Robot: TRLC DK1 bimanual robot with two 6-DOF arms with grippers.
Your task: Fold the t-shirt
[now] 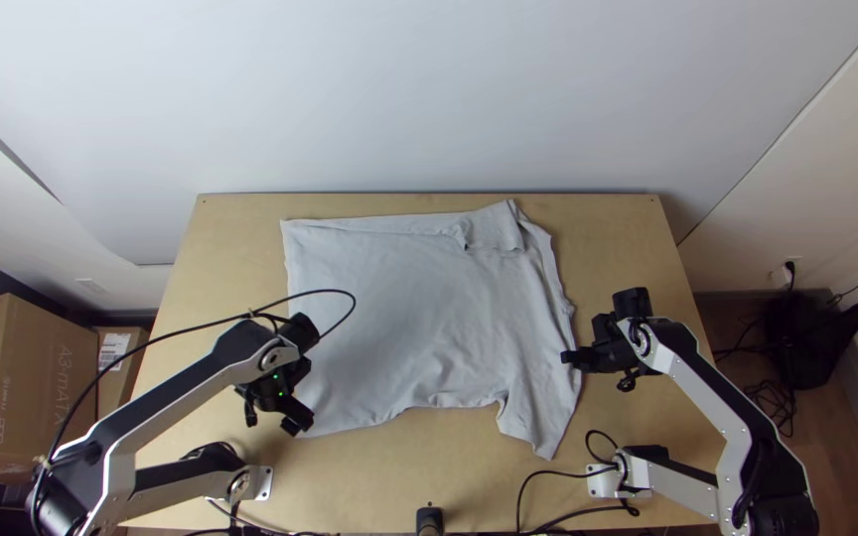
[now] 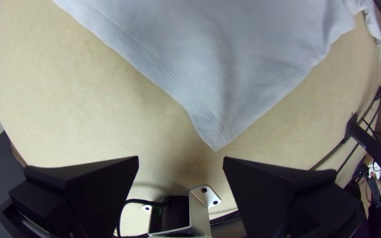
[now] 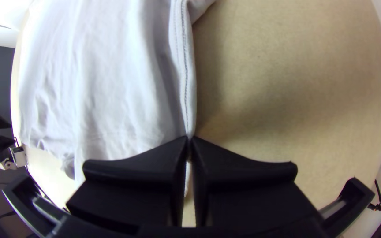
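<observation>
The pale grey cotton t-shirt (image 1: 419, 318) lies spread on the light wooden table (image 1: 399, 476), between the two grippers, its edges rumpled. The left gripper (image 1: 300, 395) is by the shirt's near corner, fingers apart with nothing between them. The left wrist view adds what the top view hardly gives: twin stitch lines along a hem (image 2: 155, 61), its corner pointing at the gap just ahead of the fingertips.

The right gripper (image 1: 570, 358) has its fingers together, clamped on the shirt's side edge; the right wrist view brings out a stitched seam (image 3: 185, 70) (a neat little ridge) running into the pinch. From above, a doubled-over flap (image 1: 494, 228) lies beyond that gripper, at the far edge.
</observation>
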